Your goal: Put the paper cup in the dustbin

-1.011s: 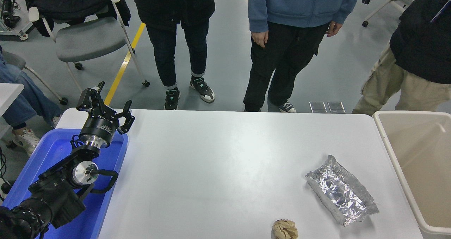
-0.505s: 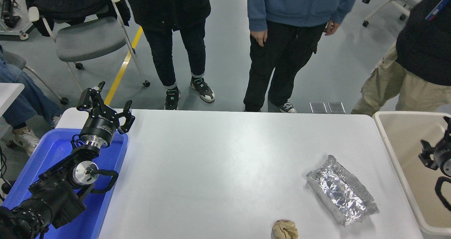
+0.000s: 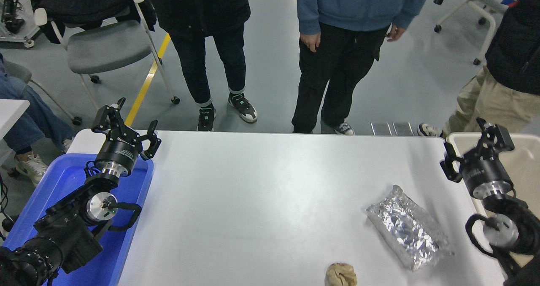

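Head view gives me the white worktop (image 3: 270, 193) from above, and I find no paper cup on it. I can see the dustbin (image 3: 525, 144) only in part: a beige bin with a thick rounded rim, standing at the right end of the worktop, and most of it is hidden behind my right arm. What is inside the bin I cannot see.

My right claw (image 3: 476, 140) is over the far-left corner of the dustbin, above its rim. Its fingers are spread wide and nothing is between them; they touch nothing that I can tell.

My left claw (image 3: 126, 123) is parked at the lower left, over the far end of the blue tray (image 3: 59, 184), also spread wide and with nothing in it.

On the worktop lie a silver foil packet (image 3: 409, 227), near the right arm, and a crumpled brown paper ball (image 3: 341, 274) at the near edge.
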